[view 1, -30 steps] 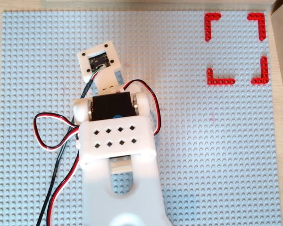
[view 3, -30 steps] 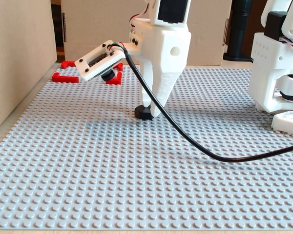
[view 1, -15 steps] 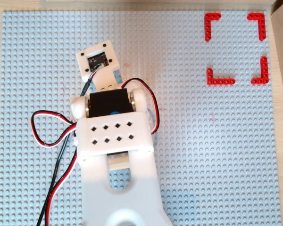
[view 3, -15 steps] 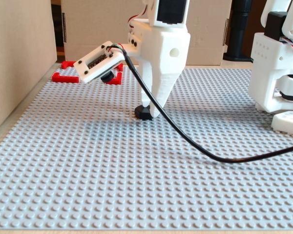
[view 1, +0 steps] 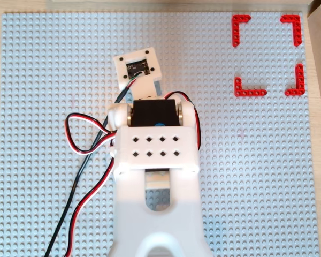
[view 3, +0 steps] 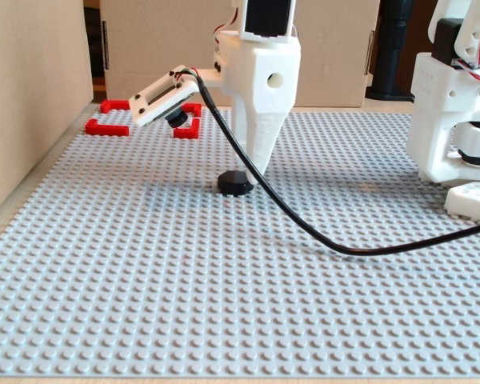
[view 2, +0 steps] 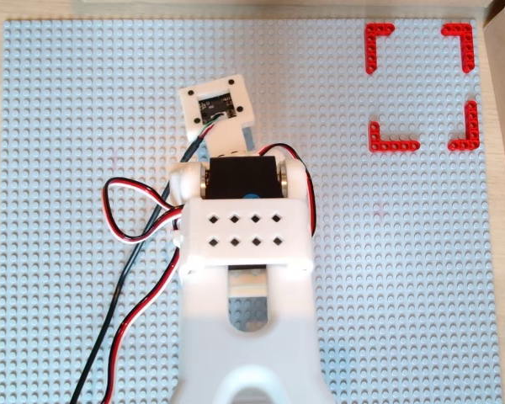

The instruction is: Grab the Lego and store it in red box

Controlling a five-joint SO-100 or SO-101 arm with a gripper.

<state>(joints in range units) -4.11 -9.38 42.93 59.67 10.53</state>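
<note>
In the fixed view the Lego (view 3: 235,183) shows as a small dark hexagonal piece lying flat on the grey studded baseplate (view 3: 224,304). My gripper (view 3: 254,173) points straight down, and its white tip reaches the plate at the piece's right edge. Seen side-on, the jaws' gap does not show. In both overhead views the arm (view 1: 155,144) (view 2: 244,227) hides the Lego and the fingers. The red box (view 1: 267,53) (view 2: 421,84) is four red corner pieces at the plate's far right, empty. In the fixed view the box (view 3: 144,120) lies at the back left.
A wrist camera mount (view 1: 139,67) sticks out beyond the arm. Red and black cables (view 1: 85,155) loop to the arm's left, and a black cable (view 3: 320,236) drapes over the plate. My own arm's white base (view 3: 456,120) stands at the right and a cardboard wall (view 3: 32,104) at the left.
</note>
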